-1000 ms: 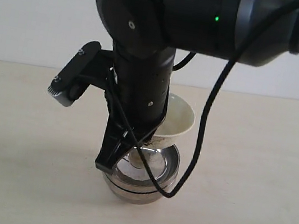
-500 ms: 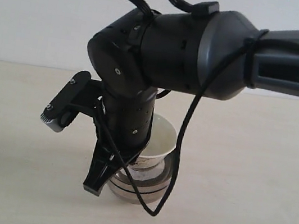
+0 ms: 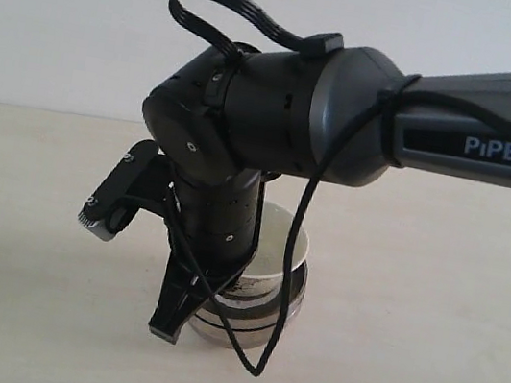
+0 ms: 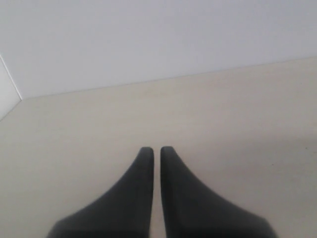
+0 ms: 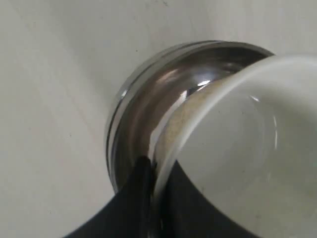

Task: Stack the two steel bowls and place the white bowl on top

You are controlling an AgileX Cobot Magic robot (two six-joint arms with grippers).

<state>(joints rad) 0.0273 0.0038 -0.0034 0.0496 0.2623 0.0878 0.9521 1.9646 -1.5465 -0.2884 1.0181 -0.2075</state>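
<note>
The white bowl [image 3: 275,241] is seen lowered into the two nested steel bowls [image 3: 249,325], which stand on the surface [image 3: 423,364] near the middle of the exterior view. Only its upper wall and a strip of dark pattern show above the steel rims. In the right wrist view the white bowl [image 5: 237,148] is not centred in the steel bowls [image 5: 143,104]: a broad crescent of steel is left bare on the gripped side. Whether its base is fully seated cannot be told.

The white rim is pinched by the right end effector [image 5: 156,166], which is closed on the wall with one finger inside and one outside, at about 8 o'clock of the stack in the exterior view. The left end effector [image 4: 156,151] is held over bare surface, its fingers drawn almost together with nothing between them.

The step in hand is judged to be the release. It would be done well if the bowl were first eased toward 8 o'clock until it is centred, and lowered until it is level. As the outer finger lies close to the steel rim, the fingers should be opened only a little. The withdrawal should be made straight up, so that the stack is not dragged or tipped.
</note>
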